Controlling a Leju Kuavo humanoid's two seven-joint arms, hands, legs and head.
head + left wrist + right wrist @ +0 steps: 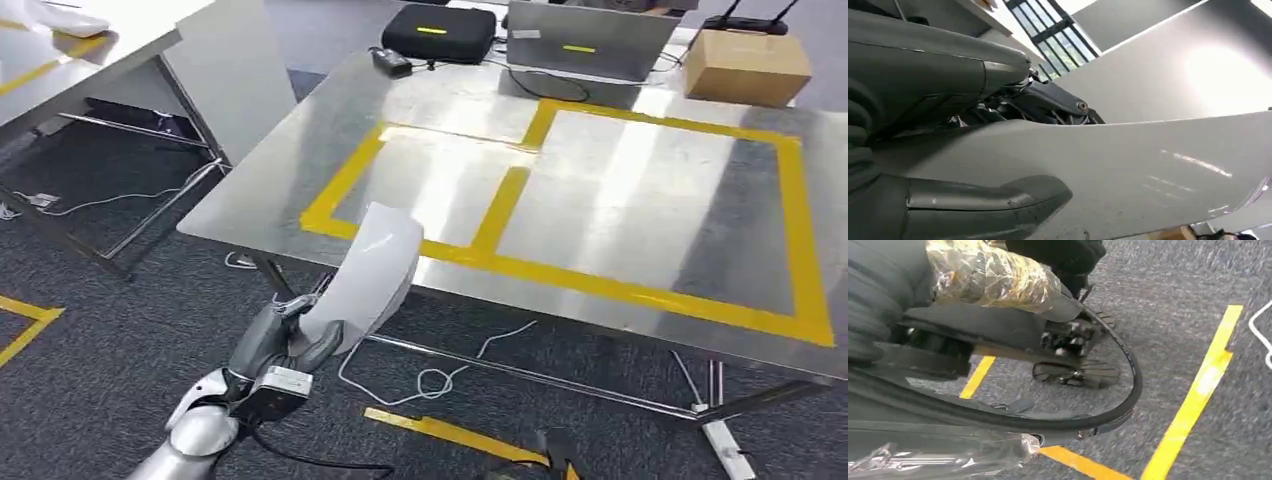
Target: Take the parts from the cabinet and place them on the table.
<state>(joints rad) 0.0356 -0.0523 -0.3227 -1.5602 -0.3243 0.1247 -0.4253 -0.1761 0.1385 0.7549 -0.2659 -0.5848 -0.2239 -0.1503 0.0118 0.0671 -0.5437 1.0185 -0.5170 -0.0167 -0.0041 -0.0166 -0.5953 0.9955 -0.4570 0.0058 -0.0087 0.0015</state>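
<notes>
My left hand (272, 345) grips the lower end of a long, curved white part (372, 268) and holds it upright, just in front of the near left corner of the steel table (640, 210). The part's top end overlaps the table edge in the head view. Close up, the white part (1148, 170) lies between the thick grey thumb (973, 205) and the darker fingers (1048, 102). My right hand (913, 320), its fingers wrapped in clear film, is empty, low over the carpet.
Yellow tape marks two rectangles on the table (560, 265). At its far edge stand a black case (440, 30), a silver laptop (590, 40) and a cardboard box (745, 65). Another table (110, 45) stands to the left. White cables (432, 380) and yellow tape (445, 432) lie on the carpet.
</notes>
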